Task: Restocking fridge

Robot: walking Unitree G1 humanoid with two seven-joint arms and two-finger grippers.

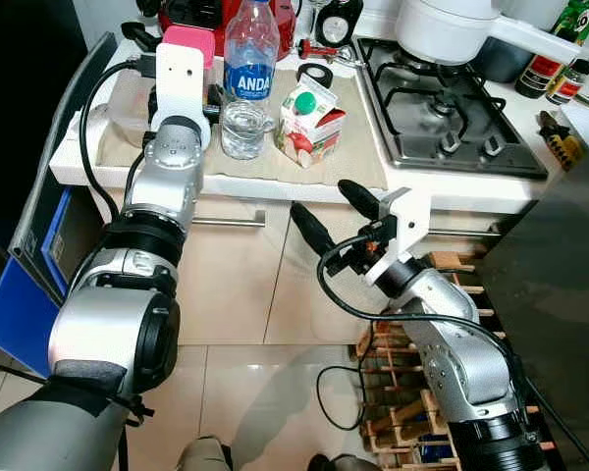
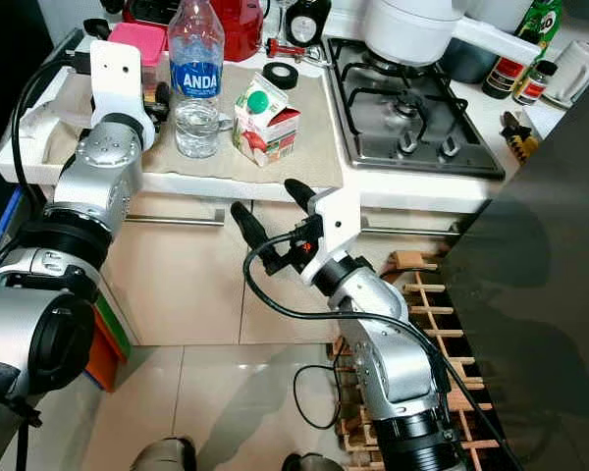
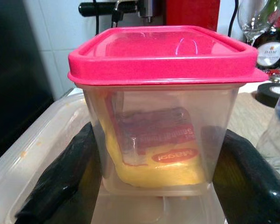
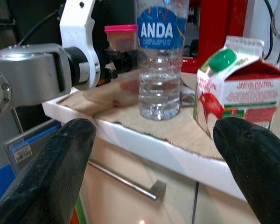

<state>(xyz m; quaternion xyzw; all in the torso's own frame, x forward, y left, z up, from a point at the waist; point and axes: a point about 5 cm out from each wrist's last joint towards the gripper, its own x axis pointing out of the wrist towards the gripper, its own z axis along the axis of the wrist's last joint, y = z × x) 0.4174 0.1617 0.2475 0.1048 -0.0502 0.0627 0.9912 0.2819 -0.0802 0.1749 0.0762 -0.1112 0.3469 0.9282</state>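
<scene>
Up on the worktop, the left claw has its two black fingers set on either side of a clear container with a pink lid, touching its walls, with a yellow packet visible inside. Just beside that claw stands a water bottle, and next to the bottle a juice carton with a green cap. The right claw hangs wide open and empty just off the worktop edge, a little above worktop height, pointing toward the bottle and carton. Farther off sits a gas hob carrying a white pot.
</scene>
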